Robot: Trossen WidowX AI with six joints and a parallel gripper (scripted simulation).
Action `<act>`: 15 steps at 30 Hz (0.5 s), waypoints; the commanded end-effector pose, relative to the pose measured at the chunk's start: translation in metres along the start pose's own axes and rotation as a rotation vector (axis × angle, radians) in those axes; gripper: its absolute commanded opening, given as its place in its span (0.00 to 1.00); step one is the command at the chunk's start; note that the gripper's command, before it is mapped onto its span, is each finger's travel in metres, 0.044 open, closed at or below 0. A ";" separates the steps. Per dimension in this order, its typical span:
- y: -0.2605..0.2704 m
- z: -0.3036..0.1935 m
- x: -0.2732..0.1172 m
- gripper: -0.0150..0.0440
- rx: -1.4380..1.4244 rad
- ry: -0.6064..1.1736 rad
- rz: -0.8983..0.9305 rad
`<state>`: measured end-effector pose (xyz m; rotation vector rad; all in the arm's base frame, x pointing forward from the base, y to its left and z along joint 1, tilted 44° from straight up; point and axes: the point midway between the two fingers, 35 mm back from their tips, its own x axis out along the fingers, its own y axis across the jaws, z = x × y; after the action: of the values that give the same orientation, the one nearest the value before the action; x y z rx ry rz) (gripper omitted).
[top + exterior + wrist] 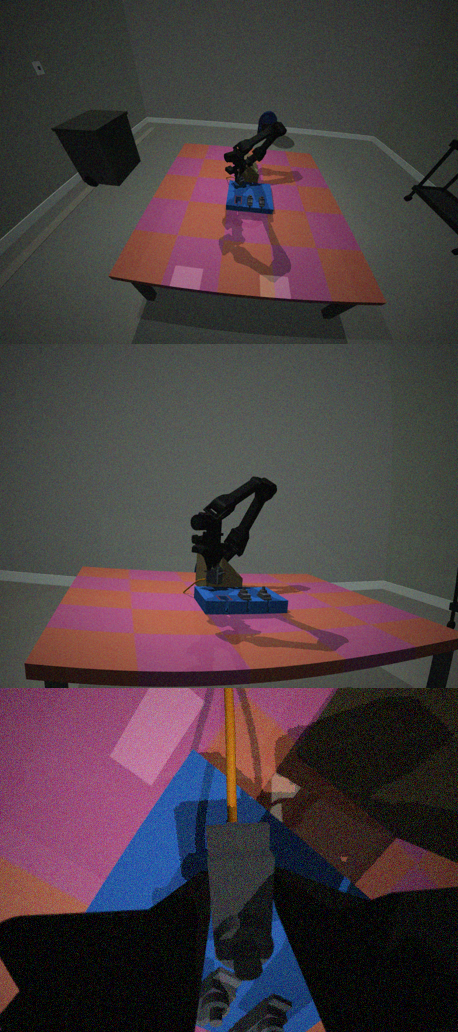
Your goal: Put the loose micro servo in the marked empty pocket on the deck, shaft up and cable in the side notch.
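Observation:
My gripper (240, 179) (214, 570) (241, 888) is shut on the grey micro servo (213, 577) (240, 843), one finger on each side of its body. The servo is held just above the back left part of the blue deck (249, 211) (236, 607) (145, 853). It appears turned on its side, its shaft end toward the bottom of the wrist view. Its orange cable (192, 585) (231, 763) runs out from the opposite end, past the deck. The red-outlined pocket (238, 199) (224, 598) is empty at the front left of the deck; the wrist view does not show it.
Two seated servos (250, 200) (262, 201) (244, 594) (264, 593) stand in the deck right of the pocket, shafts up. The arm's base stands behind the deck on the checkered table (199, 251) (177, 651). A dark cabinet (99, 151) stands left of the table.

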<state>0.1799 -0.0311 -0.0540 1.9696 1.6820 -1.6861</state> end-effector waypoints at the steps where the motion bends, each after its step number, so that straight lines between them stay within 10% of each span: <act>1: -0.001 0.000 -0.004 0.25 -0.006 -0.001 0.011; 15: 0.033 -0.033 -0.004 0.25 -0.008 0.000 0.012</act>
<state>0.2074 -0.0276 -0.0539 1.9646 1.6757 -1.6779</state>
